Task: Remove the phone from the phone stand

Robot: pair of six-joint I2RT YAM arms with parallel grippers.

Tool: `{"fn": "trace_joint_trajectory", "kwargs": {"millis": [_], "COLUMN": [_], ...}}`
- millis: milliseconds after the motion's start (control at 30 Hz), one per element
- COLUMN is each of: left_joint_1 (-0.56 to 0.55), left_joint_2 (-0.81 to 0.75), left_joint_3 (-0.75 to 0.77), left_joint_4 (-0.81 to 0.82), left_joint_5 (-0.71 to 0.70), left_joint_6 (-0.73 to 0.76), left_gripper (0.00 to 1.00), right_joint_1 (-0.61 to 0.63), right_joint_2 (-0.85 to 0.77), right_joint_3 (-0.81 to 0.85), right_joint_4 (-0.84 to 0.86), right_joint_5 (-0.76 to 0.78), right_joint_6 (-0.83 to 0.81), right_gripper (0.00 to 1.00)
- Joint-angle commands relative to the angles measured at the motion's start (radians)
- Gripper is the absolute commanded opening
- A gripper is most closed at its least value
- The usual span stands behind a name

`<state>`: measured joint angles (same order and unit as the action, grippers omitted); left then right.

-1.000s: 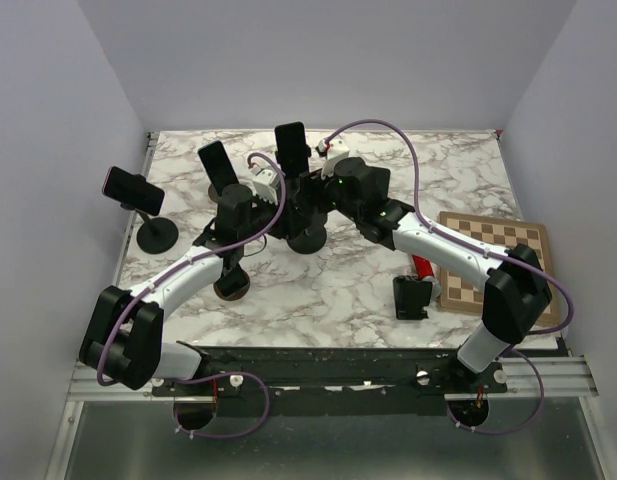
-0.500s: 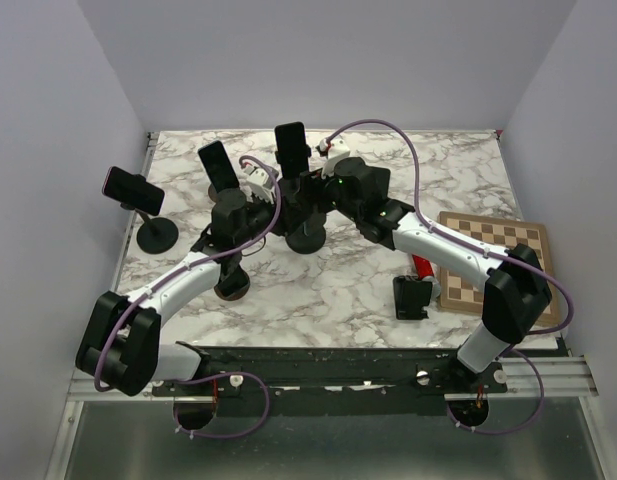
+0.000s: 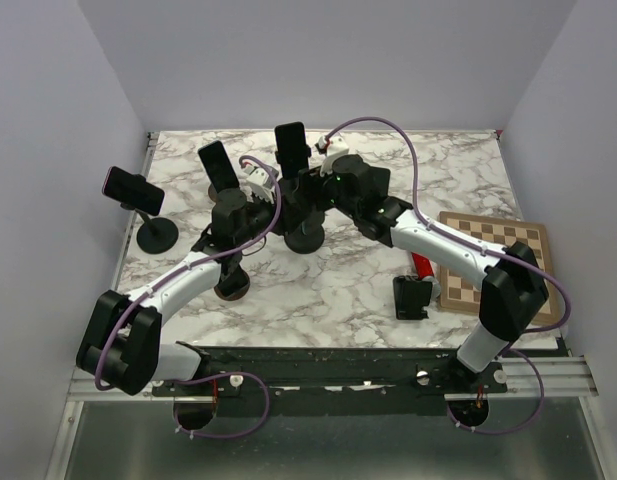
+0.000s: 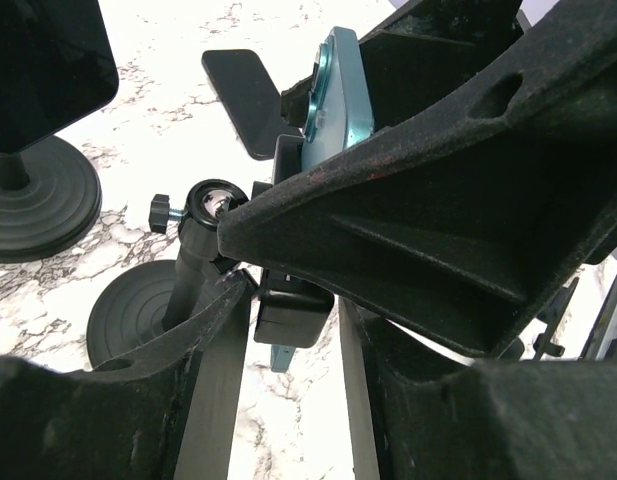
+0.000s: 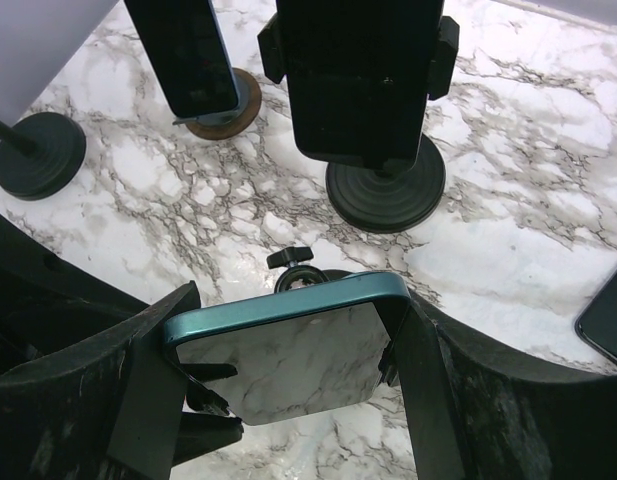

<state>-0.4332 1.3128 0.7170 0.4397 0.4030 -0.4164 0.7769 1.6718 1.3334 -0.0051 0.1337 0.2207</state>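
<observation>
The right gripper (image 5: 293,310) grips the teal phone (image 5: 288,355), with 1 finger pressed against each side edge. The phone sits in the clamp (image 4: 293,318) at the top of the phone stand (image 4: 138,318), near the middle of the marble table (image 3: 458,170).

The left gripper (image 4: 291,300) reaches in from the other side, lower down, with its 2 fingers flanking the clamp just under the phone. They lie very close to both of its faces, but I cannot tell whether they press on it or leave a sliver of gap.

Beyond the held phone stand 2 more dark phones on stands of their own, 1 (image 5: 183,50) over a brown base and 1 (image 5: 358,80) over a black round base. A 3rd dark phone (image 3: 133,188) stands well apart near the table's left edge. A chessboard (image 3: 498,255) lies at the right, beside the right arm.
</observation>
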Motion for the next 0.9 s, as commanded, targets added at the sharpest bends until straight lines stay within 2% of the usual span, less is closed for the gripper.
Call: {"fn": "trace_joint_trajectory", "kwargs": {"millis": [0, 133, 200, 267, 400, 500, 567, 667, 867], "left_joint_1": [-0.002, -0.002, -0.002, -0.002, -0.002, -0.002, -0.002, -0.001, 0.016], "left_joint_2": [0.011, 0.014, 0.015, 0.023, 0.04, 0.03, 0.01, 0.008, 0.02], "left_joint_3": [-0.008, -0.008, -0.005, 0.01, 0.019, 0.019, 0.006, 0.017, 0.022], "left_joint_4": [0.025, 0.025, 0.031, 0.02, 0.003, -0.049, -0.085, -0.148, -0.163], "left_joint_5": [0.004, 0.002, 0.003, 0.01, 0.016, 0.024, 0.035, 0.099, 0.191], "left_joint_6": [-0.001, -0.001, 0.003, 0.013, 0.014, 0.027, 0.052, 0.097, 0.108], "left_gripper": [0.49, 0.51, 0.47, 0.39, 0.15, 0.0, 0.0, 0.0, 0.0], "right_joint_1": [0.01, 0.01, 0.01, 0.01, 0.01, 0.01, 0.007, -0.013, -0.122], "right_joint_2": [0.032, 0.034, 0.035, 0.038, 0.043, 0.034, 0.013, -0.019, -0.041], "right_joint_3": [0.042, 0.046, 0.048, 0.051, 0.049, 0.019, -0.029, -0.104, -0.17], "right_joint_4": [-0.032, -0.033, -0.035, -0.039, -0.039, -0.024, 0.03, 0.125, 0.195], "right_joint_5": [-0.052, -0.058, -0.061, -0.061, -0.044, 0.03, 0.104, 0.084, -0.139], "right_joint_6": [0.071, 0.068, 0.068, 0.065, 0.064, 0.011, -0.057, -0.159, -0.204], "right_gripper": [0.01, 0.01, 0.01, 0.01, 0.01, 0.01, 0.01, 0.01, 0.01]}}
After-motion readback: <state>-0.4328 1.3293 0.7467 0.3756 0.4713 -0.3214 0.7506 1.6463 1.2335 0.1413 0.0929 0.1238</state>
